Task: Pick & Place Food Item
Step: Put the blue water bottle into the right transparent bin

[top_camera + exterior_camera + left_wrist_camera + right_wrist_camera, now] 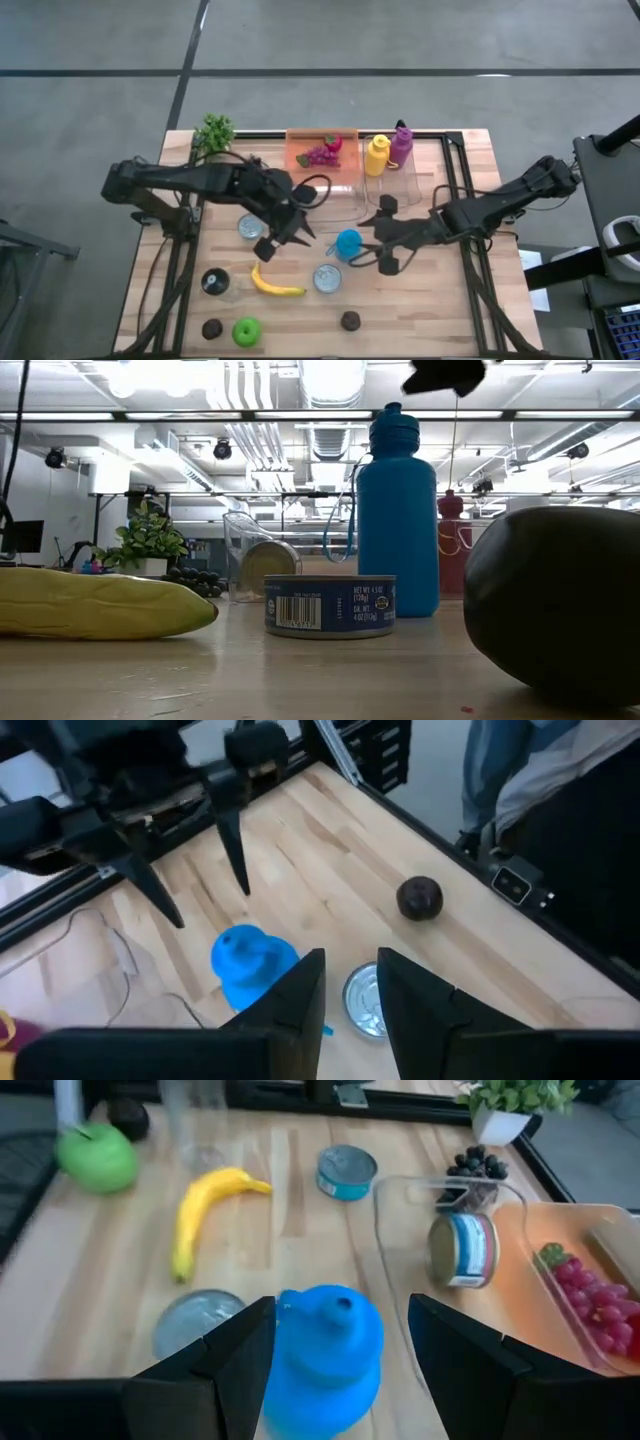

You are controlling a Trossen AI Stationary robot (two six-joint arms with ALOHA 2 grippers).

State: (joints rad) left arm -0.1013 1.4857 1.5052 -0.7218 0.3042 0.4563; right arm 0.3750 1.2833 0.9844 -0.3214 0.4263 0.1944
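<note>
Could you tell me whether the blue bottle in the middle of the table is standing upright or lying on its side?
Upright. In the low view the blue bottle stands on its base, cap on top; the high view shows its round cap from above.

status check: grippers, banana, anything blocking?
Left gripper open, empty, hovering above the table. Right gripper open above and beside the blue bottle, not clamped. Banana untouched on the table, nothing on it.

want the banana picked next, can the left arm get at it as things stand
Probably yes. The banana lies flat on bare table just in front of the left gripper, which holds nothing, with open wood around it. The nearest can lies off to one side, not between them.
</note>
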